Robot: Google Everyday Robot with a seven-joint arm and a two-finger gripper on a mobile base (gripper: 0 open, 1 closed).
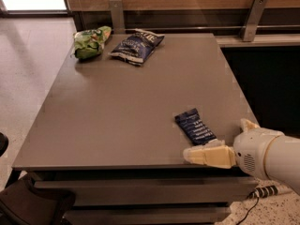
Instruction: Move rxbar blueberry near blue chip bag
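The rxbar blueberry (195, 126), a small flat dark blue wrapper with white text, lies on the grey table (117, 107) near its front right corner. The blue chip bag (136, 45), puffy and navy, lies at the far edge, left of centre and well away from the bar. My gripper (221, 141) is at the table's front right corner, just in front of and to the right of the bar. One cream finger (206, 155) points left below the bar's near end. The other fingertip (248, 124) shows to the bar's right. The fingers are apart and hold nothing.
A green chip bag (90, 42) lies at the far left corner, next to the blue chip bag. A wooden wall with metal brackets (253, 17) runs behind the table. Tiled floor lies to the left. A dark object (33, 205) sits at the lower left.
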